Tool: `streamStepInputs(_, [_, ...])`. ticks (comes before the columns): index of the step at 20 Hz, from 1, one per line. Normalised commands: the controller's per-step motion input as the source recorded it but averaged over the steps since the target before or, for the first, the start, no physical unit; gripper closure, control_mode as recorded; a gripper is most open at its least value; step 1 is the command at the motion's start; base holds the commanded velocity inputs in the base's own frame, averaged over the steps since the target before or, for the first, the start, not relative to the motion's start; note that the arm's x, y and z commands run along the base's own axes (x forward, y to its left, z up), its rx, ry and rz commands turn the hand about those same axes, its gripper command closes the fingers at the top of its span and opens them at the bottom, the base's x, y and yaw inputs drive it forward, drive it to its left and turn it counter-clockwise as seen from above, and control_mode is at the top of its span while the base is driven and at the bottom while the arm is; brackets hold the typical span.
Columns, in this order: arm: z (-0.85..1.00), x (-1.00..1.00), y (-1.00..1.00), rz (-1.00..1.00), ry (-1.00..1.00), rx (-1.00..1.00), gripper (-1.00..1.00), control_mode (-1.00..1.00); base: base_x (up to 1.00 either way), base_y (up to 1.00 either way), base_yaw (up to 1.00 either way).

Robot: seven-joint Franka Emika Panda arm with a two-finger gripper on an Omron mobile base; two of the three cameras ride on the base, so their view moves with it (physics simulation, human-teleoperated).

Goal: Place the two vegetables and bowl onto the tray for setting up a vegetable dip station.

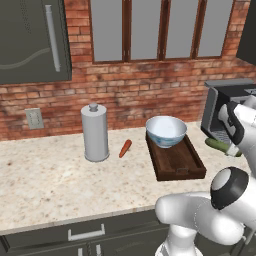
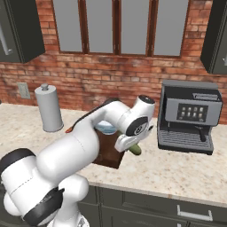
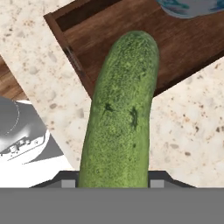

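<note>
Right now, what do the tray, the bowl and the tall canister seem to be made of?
Tray: apparently wood, dark brown with visible grain, matte. Bowl: probably glazed ceramic, white inside, pale blue pattern outside. Canister: plain pale grey, smooth; could be metal or plastic, I cannot tell.

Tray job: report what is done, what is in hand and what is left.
Done: the bowl sits on the far end of the tray. In hand: the cucumber is held in the gripper, its tip over the tray's edge in the hand view but not set down yet. Left: the carrot lies on the counter between the canister and the tray.
</note>
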Motion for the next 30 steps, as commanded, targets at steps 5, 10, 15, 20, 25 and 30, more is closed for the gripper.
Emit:
streamStepInputs(5, [0.13, -0.04, 0.37, 0.11, -0.05, 0.00, 1.00, -1.00, 0.00, 0.00, 0.00])
streamStepInputs(10, [0.08, -0.01, 0.34, 0.09, -0.03, 0.00, 1.00, -1.00, 0.00, 0.00, 0.00])
streamStepInputs(15, [0.00, -0.01, 0.23, 0.16, -0.11, 0.03, 1.00, -1.00, 0.00, 0.00, 0.00])
streamStepInputs(20, [0.00, 0.00, 0.18, 0.20, -0.17, 0.03, 1.00, -1.00, 0.00, 0.00, 0.00])
streamStepInputs(25, [0.00, 0.00, 0.14, 0.22, -0.16, 0.01, 1.00, -1.00, 0.00, 0.00, 0.00])
streamStepInputs(30, [0.00, 0.10, 0.16, 0.15, -0.03, 0.00, 1.00, -1.00, 0.00, 0.00, 0.00])
